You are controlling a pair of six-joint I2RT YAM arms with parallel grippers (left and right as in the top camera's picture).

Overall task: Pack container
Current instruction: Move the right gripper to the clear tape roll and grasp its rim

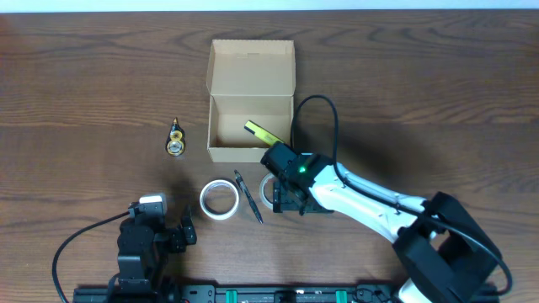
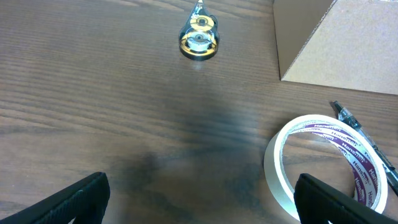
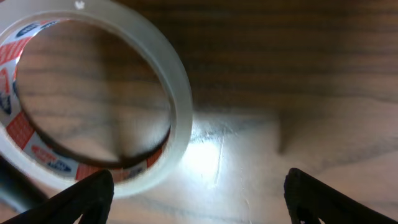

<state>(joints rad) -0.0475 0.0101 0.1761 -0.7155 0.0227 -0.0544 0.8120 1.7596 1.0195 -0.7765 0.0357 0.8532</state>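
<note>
The container (image 1: 251, 80) is an open tan cardboard box at the table's back centre, its flap lid folded back, with a yellow-green object (image 1: 264, 131) inside. Its corner shows in the left wrist view (image 2: 336, 43). My right gripper (image 1: 283, 200) is open and empty just in front of the box, low over the table beside a clear tape roll with red print (image 3: 177, 118), which also shows overhead (image 1: 266, 189). My left gripper (image 1: 187, 231) is open and empty near the front edge, with a second tape roll (image 2: 280, 162) by its right finger.
The second tape roll (image 1: 219, 200) lies left of a black pen (image 1: 248, 196), which also shows in the left wrist view (image 2: 367, 140). A small gold round object (image 1: 175, 140) lies left of the box and shows in the left wrist view (image 2: 199, 38).
</note>
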